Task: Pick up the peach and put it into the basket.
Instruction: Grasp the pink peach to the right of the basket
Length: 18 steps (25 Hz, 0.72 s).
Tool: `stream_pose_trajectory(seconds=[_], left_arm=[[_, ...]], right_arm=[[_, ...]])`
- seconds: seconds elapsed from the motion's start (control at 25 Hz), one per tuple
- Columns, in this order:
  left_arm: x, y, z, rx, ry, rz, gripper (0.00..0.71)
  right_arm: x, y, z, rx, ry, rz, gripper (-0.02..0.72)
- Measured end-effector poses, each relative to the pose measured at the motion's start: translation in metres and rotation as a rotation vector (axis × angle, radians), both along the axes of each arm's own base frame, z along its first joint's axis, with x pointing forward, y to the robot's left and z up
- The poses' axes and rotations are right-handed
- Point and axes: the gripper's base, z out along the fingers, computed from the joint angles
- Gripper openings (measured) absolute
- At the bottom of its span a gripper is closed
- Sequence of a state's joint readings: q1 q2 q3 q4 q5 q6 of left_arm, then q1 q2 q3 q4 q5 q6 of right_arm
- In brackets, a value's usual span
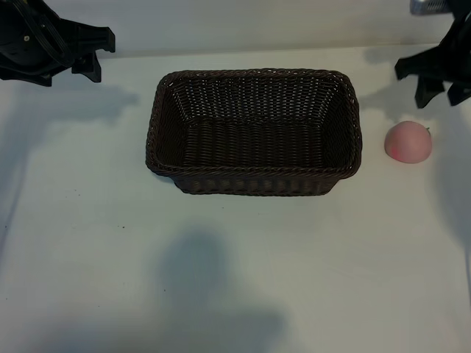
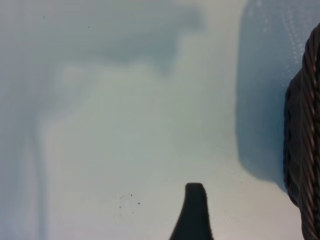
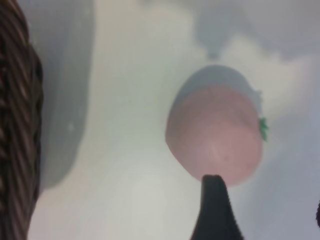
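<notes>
Approaching the peach (image 1: 408,141) at right of frame, beside the empty basket (image 1: 254,81); your right gripper (image 1: 441,92) hangs open above it, holding nothing. Next, drop and straddle it. Left gripper (image 1: 87,62) parked open, upper left.

— What lies around the work, apart from the work itself?

— Only a white table (image 1: 88,243), smooth and matte, filling nearly the whole exterior view.

— Anything on it?

— Shadows, mostly. A broad soft shadow (image 1: 202,287) spreads over the near part of the surface (darkest toward the lower edge), and fainter grey patches sit at the far corners.

— And up close?

— In the left wrist view a few tiny dark specks (image 2: 129,200) dot the tabletop. Behind the table runs a pale wall (image 1: 257,22).
</notes>
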State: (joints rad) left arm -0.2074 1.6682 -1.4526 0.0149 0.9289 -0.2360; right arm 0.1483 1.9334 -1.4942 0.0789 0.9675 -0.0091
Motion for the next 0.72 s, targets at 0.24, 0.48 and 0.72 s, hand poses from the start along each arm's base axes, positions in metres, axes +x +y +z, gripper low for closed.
stream_pose_trajectory(seconds=[0.24,0.48,0.72], left_arm=[[0.000,0.000,0.000,-0.001,-0.003,0.000,0.583],[0.000,0.000,0.000,-0.001,-0.004,0.000,0.583],[0.000,0.000,0.000,-0.001,-0.004,0.000,0.583]], right_arm=[[-0.004,0.000,-0.024,0.021,-0.047,-0.020,0.480],[0.001,0.002,-0.044,0.037,-0.034,-0.034,0.480],[0.005,0.003,-0.071,0.031,0.019,-0.039,0.480]])
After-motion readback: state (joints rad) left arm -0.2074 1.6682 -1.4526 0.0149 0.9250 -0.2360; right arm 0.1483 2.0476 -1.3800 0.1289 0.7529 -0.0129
